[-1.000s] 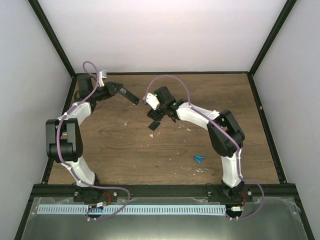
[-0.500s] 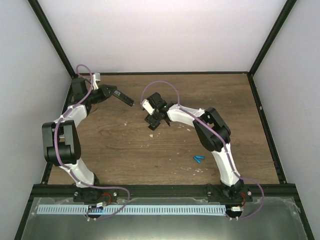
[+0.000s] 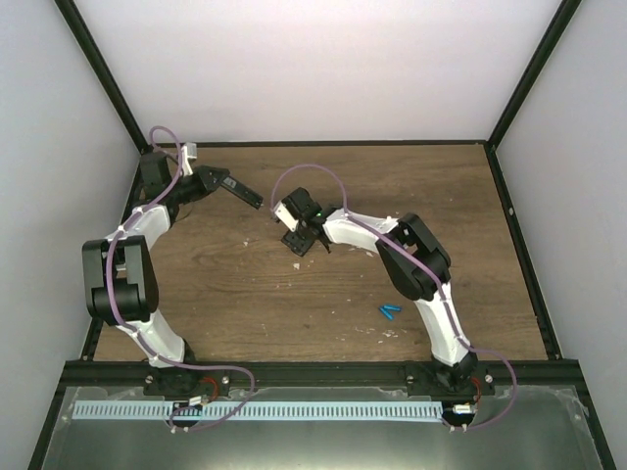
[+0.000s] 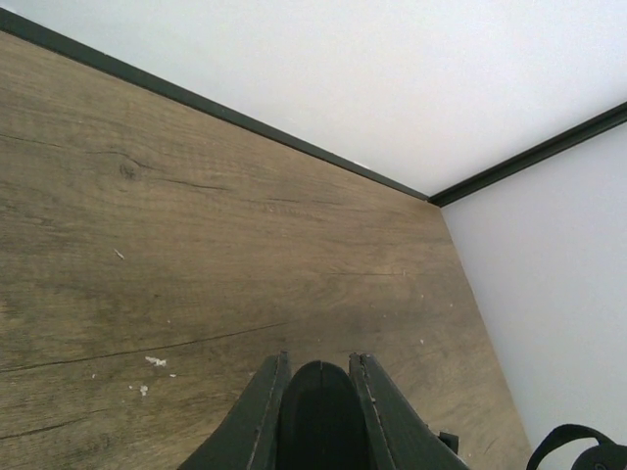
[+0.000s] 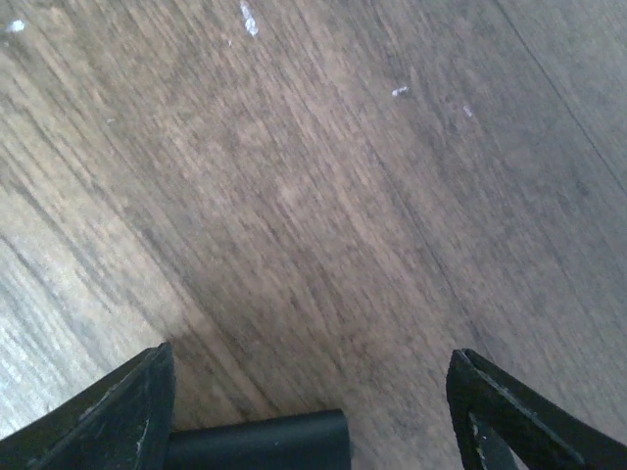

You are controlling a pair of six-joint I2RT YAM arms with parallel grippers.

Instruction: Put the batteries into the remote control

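Observation:
My left gripper is shut on the remote control, a slim black bar held above the table's back left. In the left wrist view the remote's rounded end sits between the shut fingers of that gripper. The two blue batteries lie together on the wooden table, near the right arm's base. My right gripper is low over the table's middle. Its jaws are wide open in the right wrist view, with a small flat black piece between them at the bottom edge.
Small white flecks dot the wood. A black frame borders the table, with white walls behind and at the sides. The right arm's elbow stands to the right of its gripper.
My right gripper has moved down toward the table. My left gripper drew back to the left with the remote, then held still.

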